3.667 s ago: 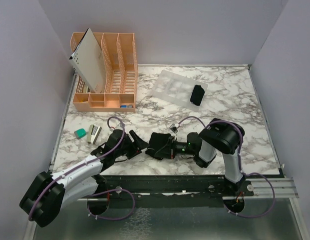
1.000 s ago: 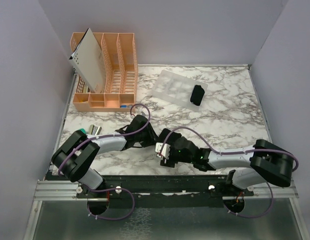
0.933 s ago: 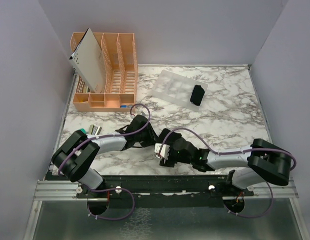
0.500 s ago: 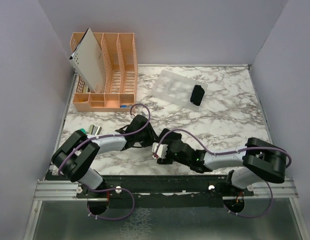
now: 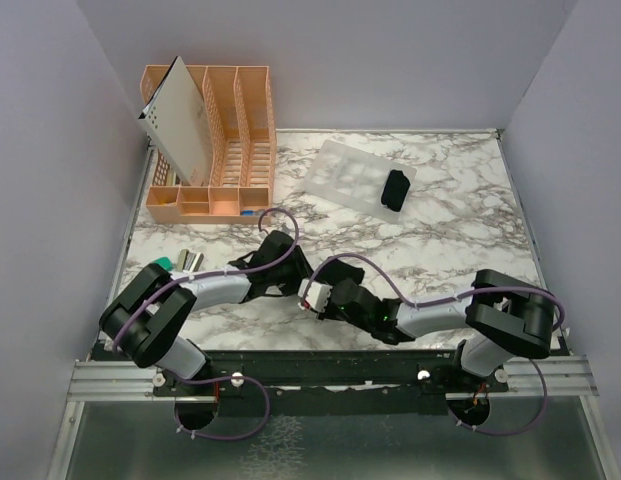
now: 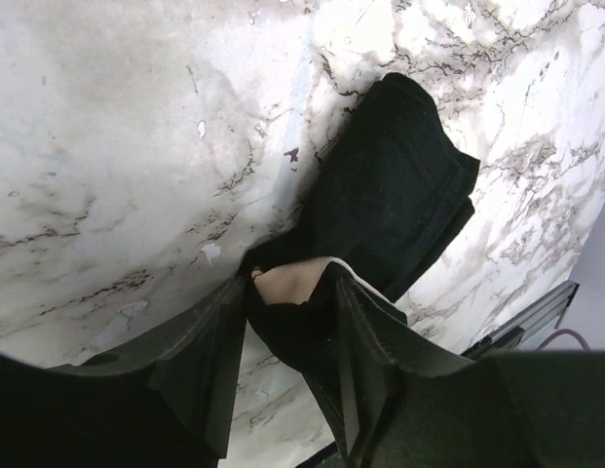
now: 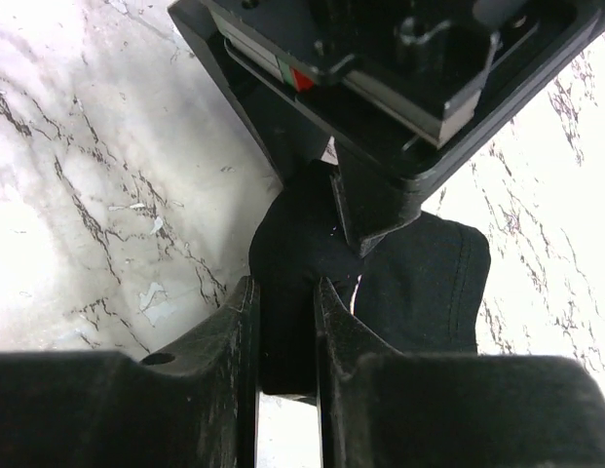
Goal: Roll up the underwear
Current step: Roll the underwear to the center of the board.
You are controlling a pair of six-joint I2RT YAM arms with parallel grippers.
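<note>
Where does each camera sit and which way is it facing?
Top external: above, behind the robot, looking down on the table; left arm and right arm show.
Left wrist: looks past the left pincer at the underwear between its open fingers.
Right wrist: looks past the right pincer toward the left pincer.
Shared: both wrist views show the underwear.

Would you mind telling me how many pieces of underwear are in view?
2. One rolled underwear lies on the translucent tray at the back; the other underwear is pinched by the right gripper near the table front. Arms may hide more.
</note>
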